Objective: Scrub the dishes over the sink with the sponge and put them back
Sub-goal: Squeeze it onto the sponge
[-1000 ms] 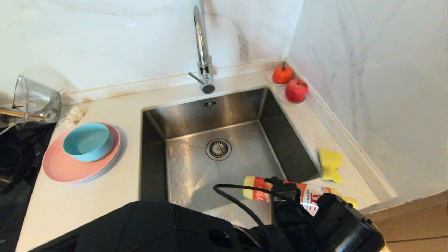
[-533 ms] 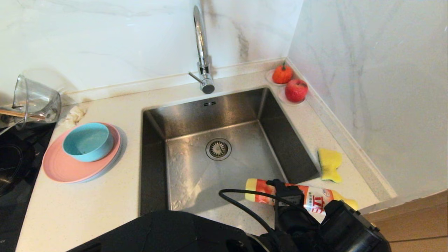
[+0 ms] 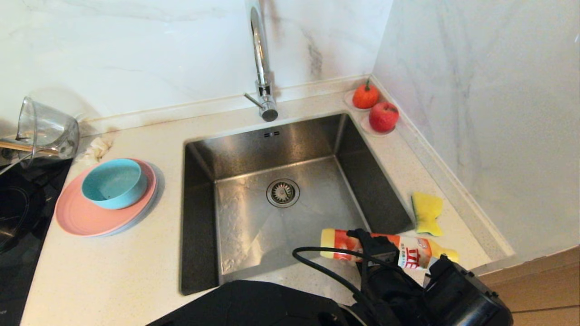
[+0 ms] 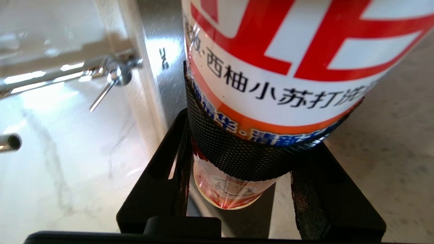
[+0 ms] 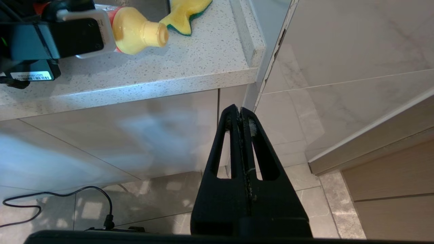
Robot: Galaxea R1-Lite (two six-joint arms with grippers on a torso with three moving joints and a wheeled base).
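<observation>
The teal bowl (image 3: 114,182) sits on the pink plate (image 3: 81,217), with a grey-blue plate's rim (image 3: 157,190) showing beneath, on the counter left of the sink (image 3: 253,145). The yellow sponge (image 3: 427,213) (image 5: 184,13) lies on the counter right of the sink. My left gripper (image 3: 369,246) (image 4: 257,135) is shut on an orange-and-yellow detergent bottle (image 3: 410,256) (image 4: 281,67) (image 5: 135,30), held level just over the counter at the sink's front right corner. My right gripper (image 5: 241,113) hangs shut and empty beyond the counter edge, over the floor.
The chrome faucet (image 3: 260,59) rises behind the sink, whose drain (image 3: 282,192) is bare. Two toy fruits (image 3: 383,116) stand in the back right corner. A tipped glass jug (image 3: 45,129) and a black hob (image 3: 18,203) are at the far left. Marble walls close the back and right.
My left arm has shifted only slightly, still holding the bottle. Dishes and sponge have not moved.
</observation>
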